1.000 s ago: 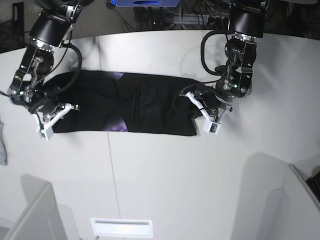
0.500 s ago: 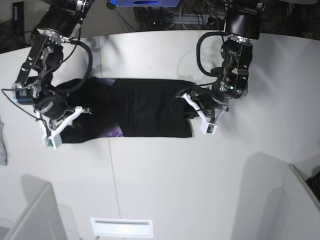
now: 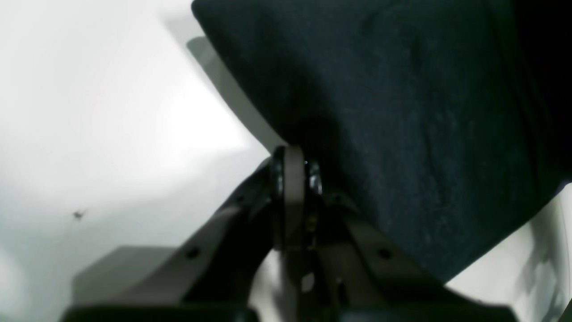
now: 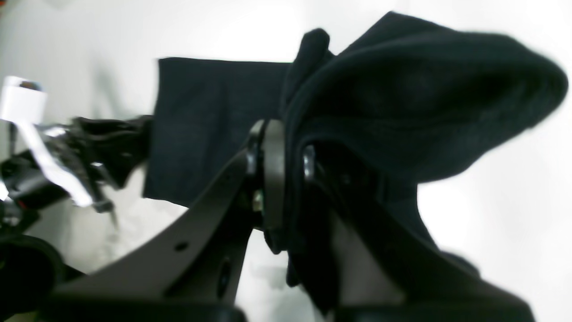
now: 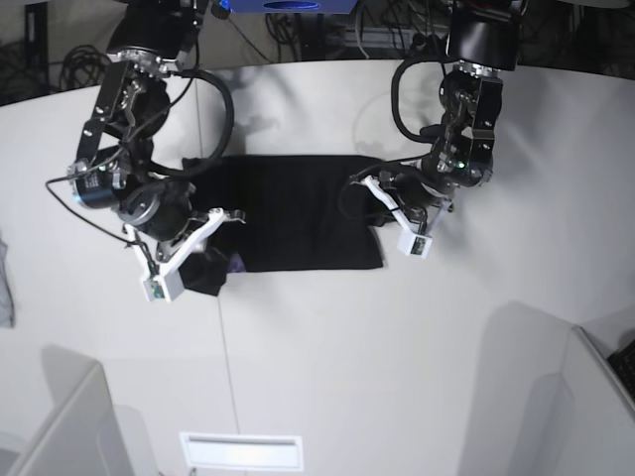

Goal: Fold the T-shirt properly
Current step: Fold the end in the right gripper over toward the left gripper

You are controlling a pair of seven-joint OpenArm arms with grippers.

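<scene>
The black T-shirt lies as a long band across the middle of the white table. My right gripper, on the left of the base view, is shut on the shirt's left end. That end is lifted and bunched over the rest, with a bit of purple print showing beneath. In the right wrist view black cloth is pinched in the right gripper and drapes over it. My left gripper is shut at the shirt's right edge. The left wrist view shows the left gripper closed, with the cloth's edge running into its tips.
A small grey cloth scrap lies at the table's left edge. Grey partitions stand at the lower left and lower right. A white slot sits at the front. Cables and equipment lie behind the table.
My right gripper has carried the shirt's left end upward and to the right, so the band now looks shorter. The left gripper has barely shifted at the right edge.
</scene>
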